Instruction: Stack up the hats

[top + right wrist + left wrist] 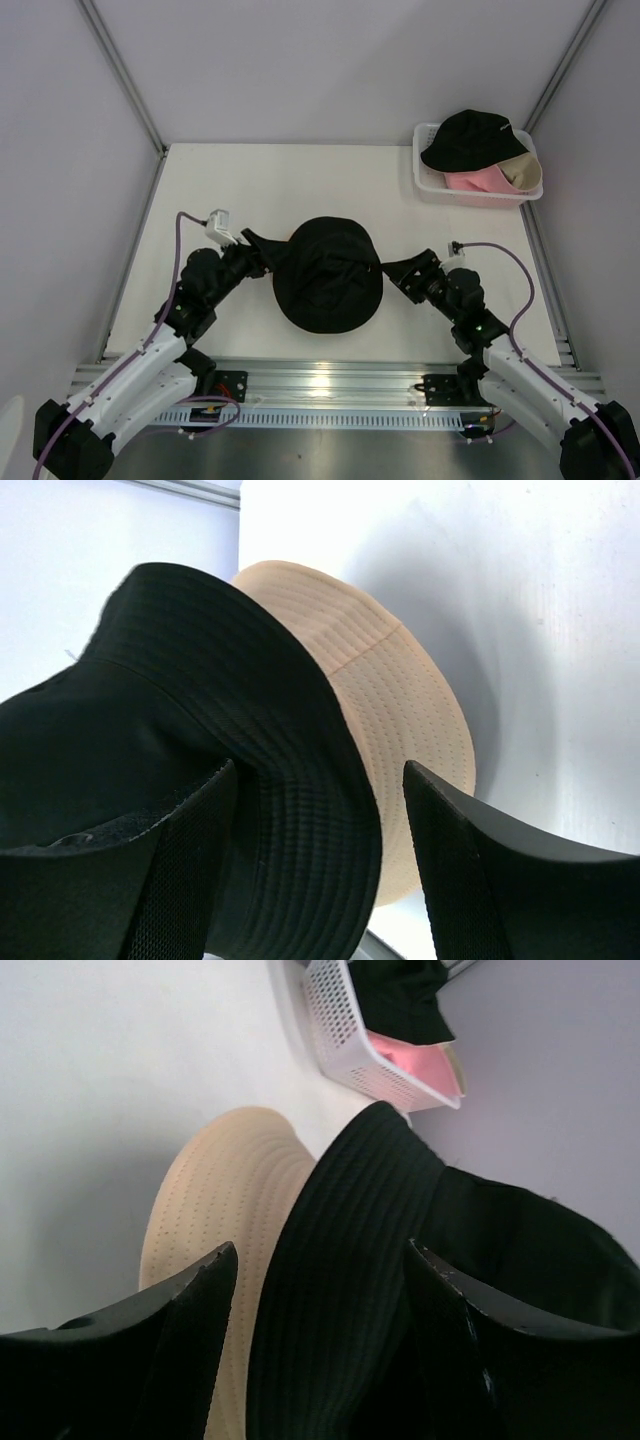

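A black bucket hat (328, 275) lies at the table's middle on top of a tan hat (215, 1195), which is hidden in the top view. My left gripper (266, 252) is at the black hat's left brim, and my right gripper (396, 270) is at its right brim. In the left wrist view, my left gripper (320, 1252) is open, with the black brim (340, 1260) between the wide-apart jaws and the tan hat underneath. In the right wrist view, my right gripper (320, 770) is open around the black brim (300, 810), above the tan hat (400, 700).
A white lattice basket (430, 185) stands at the back right corner. It holds a second black hat (470, 135) on top of a pink hat (468, 182), with a tan brim (525, 172) showing. The basket also shows in the left wrist view (345, 1030).
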